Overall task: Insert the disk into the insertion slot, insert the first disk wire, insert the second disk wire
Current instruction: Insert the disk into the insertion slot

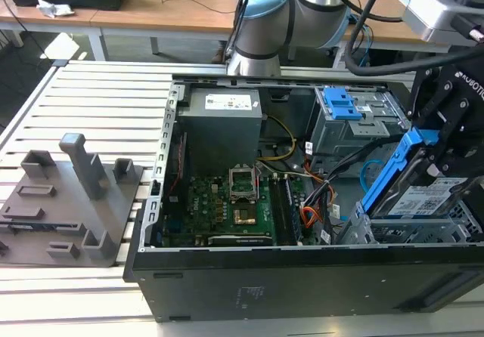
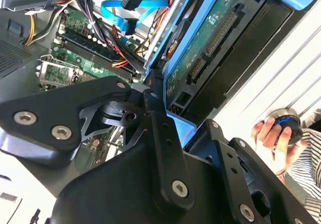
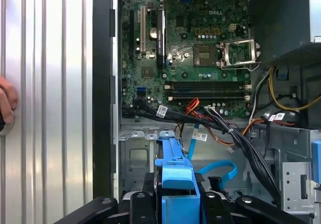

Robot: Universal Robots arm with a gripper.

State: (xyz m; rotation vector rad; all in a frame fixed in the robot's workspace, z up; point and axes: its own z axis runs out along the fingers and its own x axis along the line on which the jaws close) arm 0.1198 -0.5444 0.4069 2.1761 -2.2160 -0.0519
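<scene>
Exterior view: the gripper (image 1: 442, 159) is clamping the disk (image 1: 426, 199) by its blue carrier and holding it tilted over the end of the computer case (image 1: 302, 284) at the exterior view's right. The disk is hanging just above the insertion slot (image 1: 401, 233), the grey perforated cage in the near corner of that end of the case. It is not yet seated there, and whether its lower edge is touching the cage I cannot tell. In the first wrist view the black fingers (image 3: 143, 200) are pressing against both sides of the carrier, with the open case below them. A green motherboard (image 1: 227, 205) is lying on the floor of the case, and a blue flat cable (image 3: 216, 171) is curling loose inside the case beside the cage. A drive bay with a blue latch (image 1: 342, 109) is sitting in the far corner of the case. Outside the case, at the exterior view's left, a grey fixture block (image 1: 68, 205) is resting on the slatted table (image 1: 91, 95). In the second wrist view a person's hand (image 2: 271, 133) is gripping a round black knob (image 2: 287, 123) beyond the case wall.
</scene>
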